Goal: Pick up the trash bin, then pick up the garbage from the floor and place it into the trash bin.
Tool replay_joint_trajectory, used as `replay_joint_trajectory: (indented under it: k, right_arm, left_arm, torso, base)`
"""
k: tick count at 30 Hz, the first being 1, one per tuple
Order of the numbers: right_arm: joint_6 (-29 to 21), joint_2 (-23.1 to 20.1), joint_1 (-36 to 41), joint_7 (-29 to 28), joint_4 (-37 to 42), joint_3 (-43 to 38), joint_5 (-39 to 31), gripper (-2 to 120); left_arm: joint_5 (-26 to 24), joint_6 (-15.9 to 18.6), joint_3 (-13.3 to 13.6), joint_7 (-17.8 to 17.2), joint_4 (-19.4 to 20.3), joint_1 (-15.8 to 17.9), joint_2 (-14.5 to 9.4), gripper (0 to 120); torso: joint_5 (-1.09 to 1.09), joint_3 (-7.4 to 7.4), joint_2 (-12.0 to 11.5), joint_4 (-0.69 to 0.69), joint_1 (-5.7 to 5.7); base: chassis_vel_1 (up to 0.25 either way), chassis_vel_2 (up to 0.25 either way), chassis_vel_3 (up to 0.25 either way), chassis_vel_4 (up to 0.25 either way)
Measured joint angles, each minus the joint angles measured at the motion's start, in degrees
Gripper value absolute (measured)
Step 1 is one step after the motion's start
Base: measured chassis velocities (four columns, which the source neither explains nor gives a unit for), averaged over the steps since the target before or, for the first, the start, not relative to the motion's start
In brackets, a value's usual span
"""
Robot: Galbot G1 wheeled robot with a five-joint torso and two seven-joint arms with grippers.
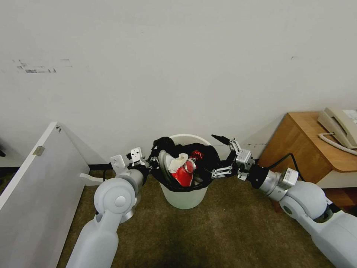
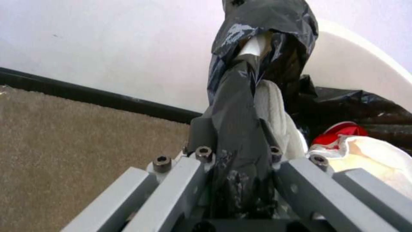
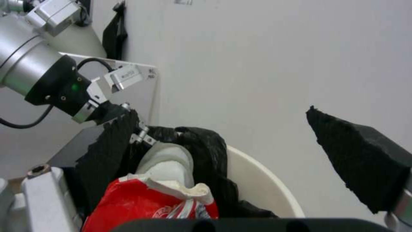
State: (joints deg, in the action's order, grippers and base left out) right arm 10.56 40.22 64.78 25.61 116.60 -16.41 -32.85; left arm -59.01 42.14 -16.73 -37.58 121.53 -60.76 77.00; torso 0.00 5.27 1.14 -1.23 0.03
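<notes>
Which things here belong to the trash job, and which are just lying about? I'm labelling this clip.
Job:
trash bin, black bag over its rim
garbage inside it: red packet, white slipper
left gripper, shut on the bag at the bin's rim
right gripper, open beside the bin

Lying about:
telephone
wooden cabinet
white board

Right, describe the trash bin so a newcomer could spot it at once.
Start at the white wall: at its foot, on the olive carpet, between the white panel and the wooden side table with the beige telephone, stands the trash bin. It is a round white bucket lined with a crinkled black bag, with red and white litter showing inside, the left gripper clamped on its rim.
</notes>
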Motion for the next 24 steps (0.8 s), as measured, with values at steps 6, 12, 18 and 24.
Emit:
replay_joint_trajectory:
  k: [6,12,18,24]
  right_arm:
    - [0.00,0.16,0.01,-0.51,0.00,-0.25,0.00,100]
    - [-0.73,0.15,0.05,-3.15,1.62,-1.93,-0.21,100]
    - [-3.34,-0.32,-0.06,-10.03,5.59,-5.45,-0.26,100]
    - [-4.64,-1.08,0.81,-11.70,7.31,-9.59,-0.50,100]
  left_arm:
    - [0.04,-0.01,0.01,0.02,-0.01,0.02,0.03,5]
    - [0.03,-0.07,-0.21,0.01,0.15,0.04,-0.09,5]
    - [0.64,-0.08,-1.04,0.28,2.47,-0.24,-0.58,5]
    - [0.38,-0.31,-2.12,0.80,5.62,0.12,-1.61,5]
  torso:
    - [0.00,0.00,0.00,0.00,0.00]
    - [0.00,0.00,0.00,0.00,0.00]
    - [0.00,0.00,0.00,0.00,0.00]
    - [0.00,0.00,0.00,0.00,0.00]
  base:
    - [0.000,0.000,0.000,0.000]
    - [0.000,0.000,0.000,0.000]
    - [0.000,0.000,0.000,0.000]
    - [0.000,0.000,0.000,0.000]
